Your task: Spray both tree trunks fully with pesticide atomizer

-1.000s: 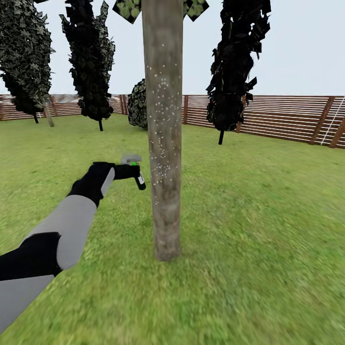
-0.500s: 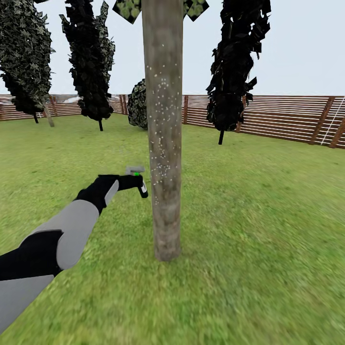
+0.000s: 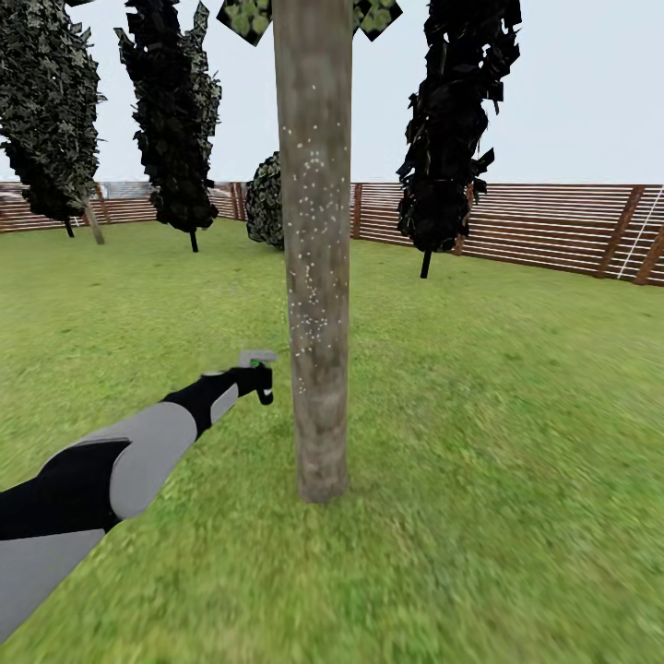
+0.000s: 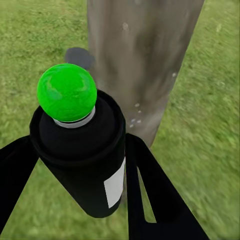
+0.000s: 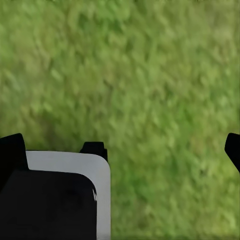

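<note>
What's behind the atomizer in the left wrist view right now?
The tree trunk, flecked with white droplets, rises close behind the pesticide atomizer held in the left gripper, grass either side. The bottle covers the trunk's base.

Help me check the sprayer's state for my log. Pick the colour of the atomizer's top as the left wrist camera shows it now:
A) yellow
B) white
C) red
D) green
D: the pesticide atomizer, gripped in the left hand in front of the tree trunk, has a bright green round top.
</note>
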Motion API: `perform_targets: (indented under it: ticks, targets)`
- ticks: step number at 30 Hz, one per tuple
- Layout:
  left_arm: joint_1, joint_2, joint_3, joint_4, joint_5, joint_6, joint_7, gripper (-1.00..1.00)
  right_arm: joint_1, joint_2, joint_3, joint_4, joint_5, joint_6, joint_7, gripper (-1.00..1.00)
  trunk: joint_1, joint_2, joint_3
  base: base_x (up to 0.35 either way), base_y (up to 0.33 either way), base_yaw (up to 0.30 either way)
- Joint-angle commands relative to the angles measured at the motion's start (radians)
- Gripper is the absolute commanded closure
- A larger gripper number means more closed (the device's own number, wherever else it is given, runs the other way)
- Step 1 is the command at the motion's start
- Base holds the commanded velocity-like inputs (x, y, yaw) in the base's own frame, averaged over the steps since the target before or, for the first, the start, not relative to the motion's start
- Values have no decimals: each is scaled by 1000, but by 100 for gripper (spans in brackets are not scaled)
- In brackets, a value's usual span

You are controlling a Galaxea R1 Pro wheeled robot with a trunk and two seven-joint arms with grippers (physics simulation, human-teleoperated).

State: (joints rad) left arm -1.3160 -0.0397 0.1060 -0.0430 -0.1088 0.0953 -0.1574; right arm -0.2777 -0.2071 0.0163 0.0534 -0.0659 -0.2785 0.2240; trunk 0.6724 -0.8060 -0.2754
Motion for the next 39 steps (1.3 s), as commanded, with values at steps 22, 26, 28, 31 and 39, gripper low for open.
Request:
perform_targets:
  ticks: [22, 26, 28, 31, 39]
  targets:
    - [214, -9, 0, 12, 0, -131, 4, 100, 0, -3, 2, -4, 1, 0, 1, -100, 0, 0, 0, 0, 6, 0]
    - [215, -10, 0, 12, 0, -130, 4, 100, 0, 0, 1, 0, 2, 1, 1, -100, 0, 0, 0, 0, 264, 0]
    - [215, -10, 0, 12, 0, -129, 3, 100, 0, 0, 1, 0, 2, 1, 1, -100, 0, 0, 0, 0, 328, -17]
    - [215, -10, 0, 12, 0, -127, 3, 100, 0, 0, 1, 0, 2, 1, 2, -100, 0, 0, 1, 0, 337, -177]
    - [215, -9, 0, 12, 0, -126, 3, 100, 0, 0, 1, 0, 3, 1, 2, -100, 0, 0, 3, 0, 348, -276]
